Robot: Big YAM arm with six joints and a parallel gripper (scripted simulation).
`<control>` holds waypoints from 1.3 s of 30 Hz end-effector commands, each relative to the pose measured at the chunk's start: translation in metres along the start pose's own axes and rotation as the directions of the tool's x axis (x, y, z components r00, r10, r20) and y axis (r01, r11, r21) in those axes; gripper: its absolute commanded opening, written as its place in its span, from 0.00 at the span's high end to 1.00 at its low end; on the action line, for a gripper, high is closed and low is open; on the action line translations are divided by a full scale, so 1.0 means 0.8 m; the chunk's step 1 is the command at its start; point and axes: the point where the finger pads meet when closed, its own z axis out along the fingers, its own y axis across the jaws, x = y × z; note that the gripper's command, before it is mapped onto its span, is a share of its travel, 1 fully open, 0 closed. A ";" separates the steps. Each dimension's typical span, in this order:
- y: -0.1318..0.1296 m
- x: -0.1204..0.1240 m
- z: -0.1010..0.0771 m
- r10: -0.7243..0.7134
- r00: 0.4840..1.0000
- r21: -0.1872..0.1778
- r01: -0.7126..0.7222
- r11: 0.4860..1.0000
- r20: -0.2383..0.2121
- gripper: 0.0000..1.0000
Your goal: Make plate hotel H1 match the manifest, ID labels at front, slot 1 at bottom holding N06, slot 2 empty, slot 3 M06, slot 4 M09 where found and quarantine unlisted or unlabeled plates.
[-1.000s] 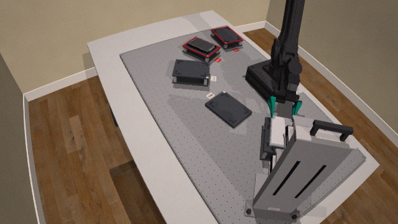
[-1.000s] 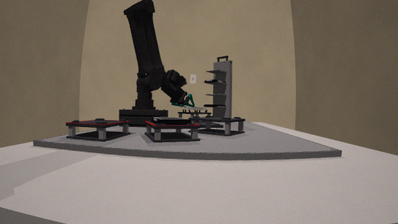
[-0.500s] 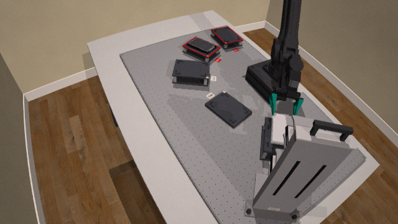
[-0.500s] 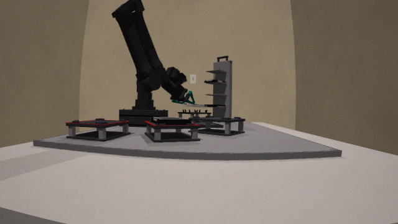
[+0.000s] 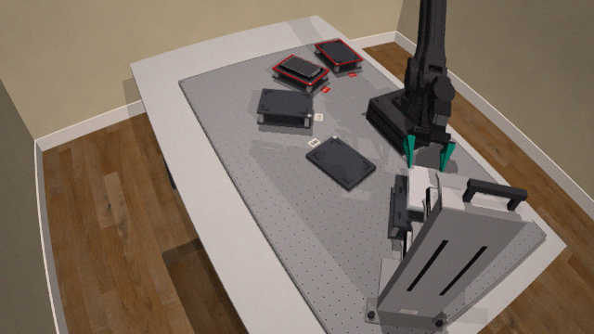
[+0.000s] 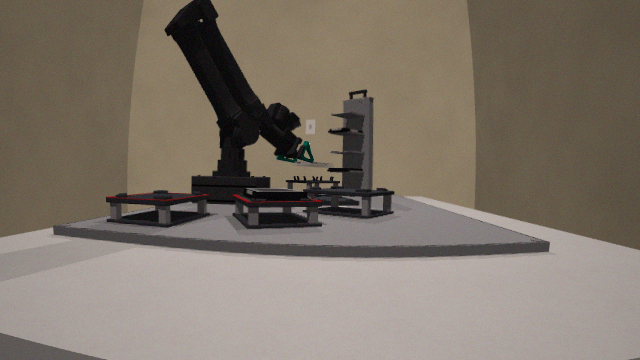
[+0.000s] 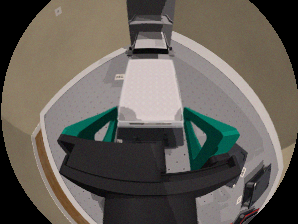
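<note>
While the gripper holds the white plate across its width before the hotel, keep it level; align squarely with the slot; slide home to the back stop.

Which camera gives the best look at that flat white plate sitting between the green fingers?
The wrist view: the flat white plate fills the centre, lying between the green fingers and pointing at the grey shelf tower. The top view shows only part of it; the exterior view shows a thin edge-on sliver.
</note>
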 end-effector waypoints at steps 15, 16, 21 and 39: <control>0.003 -0.063 -0.007 0.013 0.998 -0.005 -0.012 1.000 0.059 0.14; 0.003 -0.063 -0.007 0.013 0.998 -0.005 -0.012 1.000 0.059 0.14; 0.003 -0.069 -0.011 0.013 0.998 -0.005 -0.012 1.000 0.060 0.14; 0.002 -0.090 -0.026 0.013 0.998 -0.005 -0.013 1.000 0.064 0.14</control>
